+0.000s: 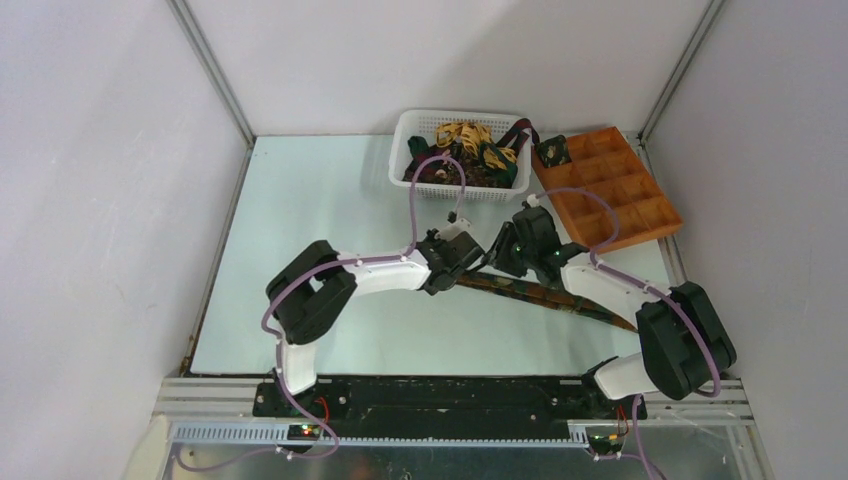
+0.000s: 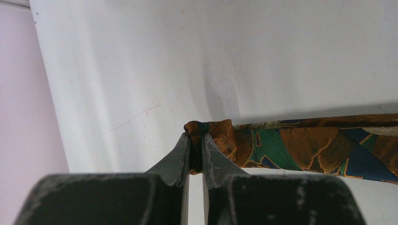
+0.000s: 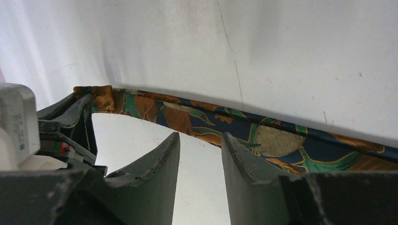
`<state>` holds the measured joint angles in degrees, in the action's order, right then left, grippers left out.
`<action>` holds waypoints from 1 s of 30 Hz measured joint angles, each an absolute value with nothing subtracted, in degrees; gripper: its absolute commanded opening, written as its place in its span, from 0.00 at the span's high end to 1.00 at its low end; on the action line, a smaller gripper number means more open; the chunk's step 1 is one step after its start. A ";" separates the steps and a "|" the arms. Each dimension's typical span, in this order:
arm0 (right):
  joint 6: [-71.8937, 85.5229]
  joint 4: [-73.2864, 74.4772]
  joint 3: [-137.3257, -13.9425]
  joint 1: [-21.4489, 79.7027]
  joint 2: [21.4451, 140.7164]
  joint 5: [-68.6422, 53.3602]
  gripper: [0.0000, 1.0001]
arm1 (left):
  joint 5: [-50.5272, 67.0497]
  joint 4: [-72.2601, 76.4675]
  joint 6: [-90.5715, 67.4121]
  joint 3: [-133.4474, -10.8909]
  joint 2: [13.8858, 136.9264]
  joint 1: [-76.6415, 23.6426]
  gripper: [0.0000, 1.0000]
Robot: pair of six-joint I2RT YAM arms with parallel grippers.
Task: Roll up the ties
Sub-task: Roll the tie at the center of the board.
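Lying diagonally, the tie (image 1: 540, 295) points near-right; left jaws pinch its end; right jaws open.

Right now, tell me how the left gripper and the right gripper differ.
The left gripper is shut on the folded end of the patterned tie; the right gripper stands open and grips nothing. The left gripper sits at the tie's tip; the right gripper is further along its length. Both are dark and face the same tie.

Left of my left claw (image 2: 196, 140) the pale green table (image 1: 320, 200) gives me room; the white plastic basket (image 1: 400, 150) blocks beyond.
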<state>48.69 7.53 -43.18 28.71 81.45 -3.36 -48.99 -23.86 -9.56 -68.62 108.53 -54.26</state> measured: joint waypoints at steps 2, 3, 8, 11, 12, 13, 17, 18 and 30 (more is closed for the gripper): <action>48.93 7.57 -42.68 28.51 81.08 -3.31 0.59 | -49.84 -24.80 -8.99 -69.14 109.34 -54.94 1.00; 49.10 7.53 -42.39 28.38 80.84 -3.25 0.59 | -50.28 -25.12 -8.80 -69.38 109.67 -55.31 1.00; 49.36 7.53 -41.34 27.83 79.64 -3.16 0.59 | -52.38 -27.20 -7.92 -71.42 111.35 -56.82 1.00; 49.52 7.53 -40.99 27.44 79.05 -3.14 0.59 | -53.56 -28.38 -7.46 -72.95 112.68 -57.80 1.00; 49.52 7.53 -40.95 27.38 78.91 -3.14 0.59 | -53.89 -28.82 -7.40 -73.47 113.23 -58.17 1.00; 49.54 7.55 -40.95 27.18 78.83 -3.14 0.59 | -54.06 -29.15 -7.40 -73.87 113.69 -58.48 1.00; 49.54 7.44 -40.47 26.68 78.06 -3.11 0.58 | -55.05 -30.61 -7.25 -75.35 115.72 -59.81 1.00; 49.54 7.42 -40.21 26.50 77.76 -3.11 0.58 | -55.16 -30.96 -7.11 -75.53 116.14 -60.07 1.00; 49.54 7.46 -39.88 25.85 77.23 -3.16 0.58 | -56.90 -33.98 -6.39 -76.31 117.08 -60.75 1.00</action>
<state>49.54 7.46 -39.88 25.85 77.23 -3.16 -56.90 -33.98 -6.39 -76.31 117.08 -60.75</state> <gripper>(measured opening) 0.414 0.123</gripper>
